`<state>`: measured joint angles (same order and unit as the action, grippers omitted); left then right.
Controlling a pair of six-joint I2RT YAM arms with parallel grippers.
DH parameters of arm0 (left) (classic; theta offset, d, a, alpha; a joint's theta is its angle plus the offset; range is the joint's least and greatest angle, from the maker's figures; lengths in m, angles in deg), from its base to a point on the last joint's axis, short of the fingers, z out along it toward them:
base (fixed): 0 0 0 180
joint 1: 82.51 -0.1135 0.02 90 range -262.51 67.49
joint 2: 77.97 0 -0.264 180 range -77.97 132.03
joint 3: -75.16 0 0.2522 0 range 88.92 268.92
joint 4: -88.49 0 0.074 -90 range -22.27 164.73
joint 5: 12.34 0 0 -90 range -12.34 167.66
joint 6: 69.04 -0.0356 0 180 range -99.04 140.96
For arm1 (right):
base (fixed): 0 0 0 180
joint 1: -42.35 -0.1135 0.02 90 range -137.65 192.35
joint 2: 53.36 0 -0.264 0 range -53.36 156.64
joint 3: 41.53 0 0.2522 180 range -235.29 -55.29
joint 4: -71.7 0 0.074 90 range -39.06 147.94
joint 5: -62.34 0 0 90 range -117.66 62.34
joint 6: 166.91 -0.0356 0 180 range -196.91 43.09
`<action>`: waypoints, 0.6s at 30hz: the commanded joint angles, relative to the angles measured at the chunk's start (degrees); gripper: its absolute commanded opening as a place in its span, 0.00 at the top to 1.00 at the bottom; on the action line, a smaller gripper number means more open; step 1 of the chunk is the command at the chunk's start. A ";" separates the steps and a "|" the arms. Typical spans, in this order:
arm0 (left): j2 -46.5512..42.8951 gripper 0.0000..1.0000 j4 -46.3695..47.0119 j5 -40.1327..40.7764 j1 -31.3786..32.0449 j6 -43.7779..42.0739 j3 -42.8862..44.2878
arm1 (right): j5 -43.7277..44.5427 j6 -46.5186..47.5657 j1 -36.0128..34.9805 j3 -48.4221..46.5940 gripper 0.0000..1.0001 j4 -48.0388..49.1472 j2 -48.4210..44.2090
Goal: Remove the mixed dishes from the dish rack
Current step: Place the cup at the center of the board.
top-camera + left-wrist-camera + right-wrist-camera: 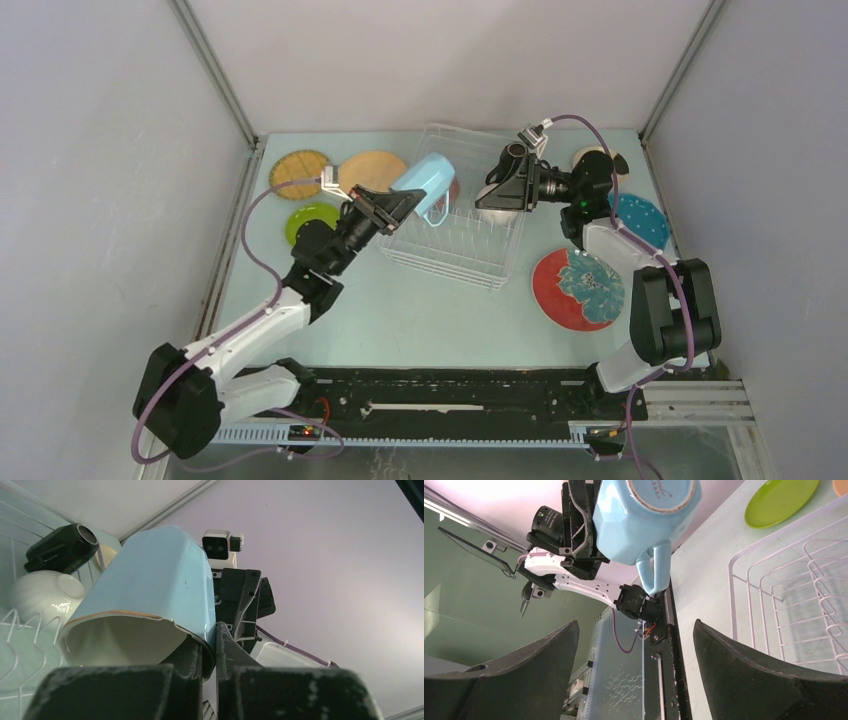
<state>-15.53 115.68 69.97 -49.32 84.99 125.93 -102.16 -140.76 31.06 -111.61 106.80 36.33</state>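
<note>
My left gripper (216,640) is shut on the rim wall of the light-blue cup (150,580), one finger inside and one outside. It holds the cup (425,183) tilted above the left part of the white wire dish rack (455,245). In the right wrist view the cup (644,515) shows its base and handle. My right gripper (635,630) is open and holds nothing; it hovers over the rack's right side (497,192), facing the cup. A white bowl (42,597) and a black mug (60,547) sit in the rack.
On the table left of the rack lie a yellow woven plate (299,174), an orange plate (372,170) and a lime green plate (311,222). A red floral plate (577,288) and a blue dotted plate (640,218) lie to the right. Side walls enclose the table.
</note>
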 commanded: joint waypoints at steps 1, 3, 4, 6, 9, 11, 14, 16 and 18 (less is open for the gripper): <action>-6.35 1.00 2.29 0.84 -1.67 -3.56 -0.71 | -0.34 1.53 -0.14 -1.23 0.07 0.67 -1.25; -8.45 1.00 -0.06 1.43 -2.61 -4.68 -1.41 | -0.34 1.58 -0.14 -1.20 0.07 0.62 -1.19; -9.44 1.00 -1.55 1.89 -3.06 -5.20 -1.75 | -0.31 1.62 -0.15 -1.23 0.07 0.58 -1.14; -11.68 1.00 -5.09 2.98 -4.09 -6.50 -2.09 | -0.32 1.71 -0.14 -1.20 0.07 0.43 -1.14; -14.84 1.00 -12.44 5.42 -5.44 -8.99 -1.77 | -0.23 1.84 -0.14 -1.24 0.07 0.29 -1.09; -16.80 1.00 -17.65 7.14 -6.26 -11.46 -1.20 | -0.28 1.91 -0.14 -1.23 0.07 0.12 -1.01; -19.41 1.00 -24.50 9.85 -7.75 -15.00 -0.55 | -0.24 2.13 -0.05 -1.25 0.07 -0.08 -0.93; -20.58 1.00 -28.71 11.17 -9.24 -17.60 -0.37 | -0.14 2.20 -0.05 -1.25 0.07 -0.22 -0.85; -21.46 1.00 -32.25 12.54 -10.85 -19.67 -0.30 | -0.19 2.37 -0.04 -1.21 0.07 -0.33 -0.79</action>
<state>-33.85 87.42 77.67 -57.56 72.38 122.98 -102.18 -140.02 31.06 -111.61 105.70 36.33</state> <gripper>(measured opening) 0.071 0.927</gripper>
